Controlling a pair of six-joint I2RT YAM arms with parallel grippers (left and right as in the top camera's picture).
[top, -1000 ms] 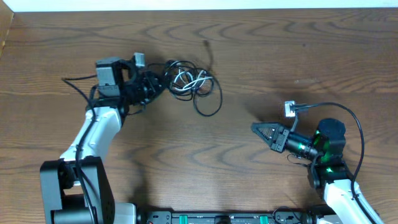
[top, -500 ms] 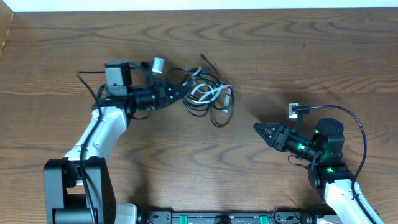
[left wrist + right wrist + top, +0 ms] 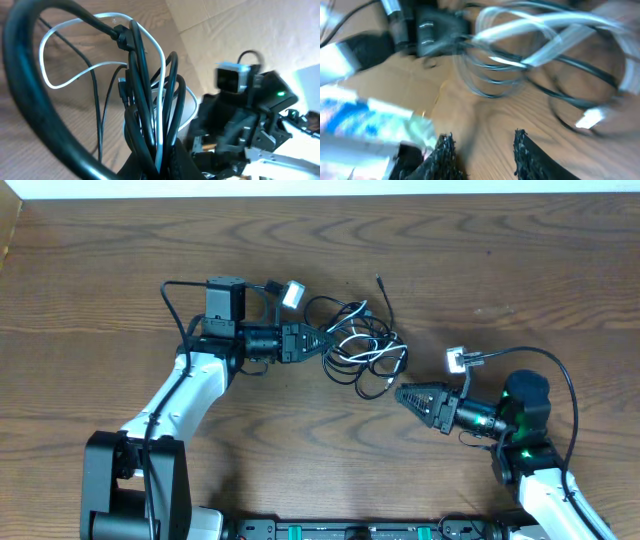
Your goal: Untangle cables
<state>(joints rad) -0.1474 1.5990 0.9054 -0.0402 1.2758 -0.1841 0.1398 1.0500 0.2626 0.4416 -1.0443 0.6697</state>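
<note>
The cables [image 3: 362, 345] hang as one black and white tangle above the wooden table, right of centre. My left gripper [image 3: 322, 343] is shut on the tangle's left side. In the left wrist view, several black strands and a white one [image 3: 159, 90] run down between its fingers [image 3: 182, 160]. My right gripper [image 3: 403, 395] points left, just below and right of the tangle, with its jaws apart and nothing between them. In the blurred right wrist view, the cables [image 3: 530, 45] lie ahead of the open fingertips [image 3: 446, 150], which touch none of them.
A thin black cable end [image 3: 381, 280] sticks out toward the table's far side. The right arm's own thick black cable [image 3: 560, 370] loops beside its wrist. The table's far edge [image 3: 320, 194] meets a white strip. A dark rail [image 3: 350, 530] lines the front edge.
My left gripper has carried the tangle rightward, toward the table's centre. My right gripper has opened and shifted a little left, toward the tangle.
</note>
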